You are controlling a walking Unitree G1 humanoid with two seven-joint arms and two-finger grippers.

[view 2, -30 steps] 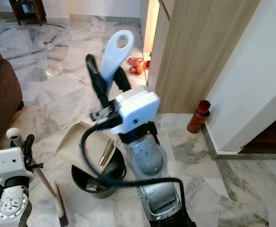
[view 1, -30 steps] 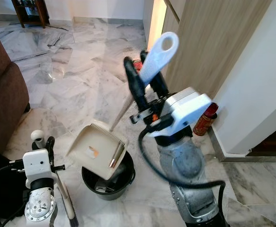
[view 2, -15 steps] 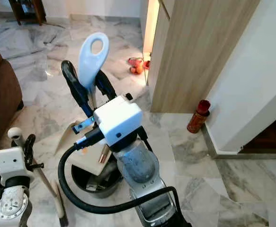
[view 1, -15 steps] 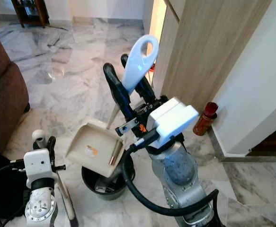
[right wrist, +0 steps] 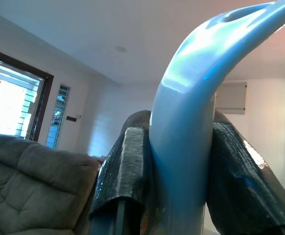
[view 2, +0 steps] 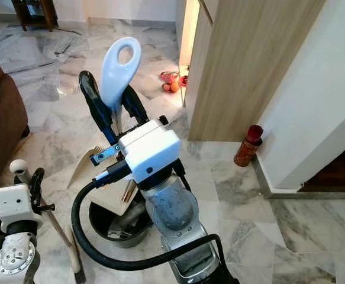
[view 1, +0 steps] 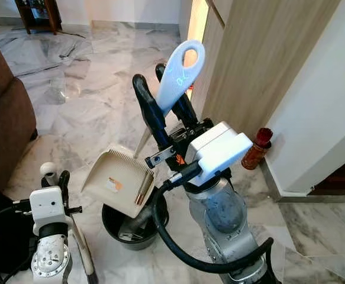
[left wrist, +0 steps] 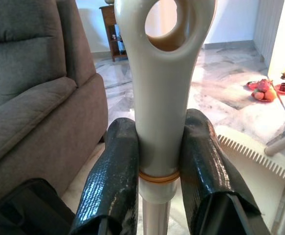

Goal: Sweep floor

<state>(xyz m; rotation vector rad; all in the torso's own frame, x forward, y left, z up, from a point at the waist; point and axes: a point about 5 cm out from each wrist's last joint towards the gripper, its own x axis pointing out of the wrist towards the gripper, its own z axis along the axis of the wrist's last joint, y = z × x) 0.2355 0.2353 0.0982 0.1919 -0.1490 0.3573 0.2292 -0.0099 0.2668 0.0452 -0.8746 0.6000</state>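
A brown sofa (view 1: 3,118) is seen at far left. The cream broom handle (left wrist: 163,93) is pinched between the fingers of the left gripper (left wrist: 162,166) low at left. A black bin (view 1: 134,225) stands on the marble floor (view 1: 89,89), and the beige dustpan (view 1: 118,182) is held tilted above it. Its pale blue handle (view 1: 180,74) is clamped by the right gripper (view 1: 165,106). A red can (view 1: 256,149) stands by the wooden cabinet (view 1: 261,53).
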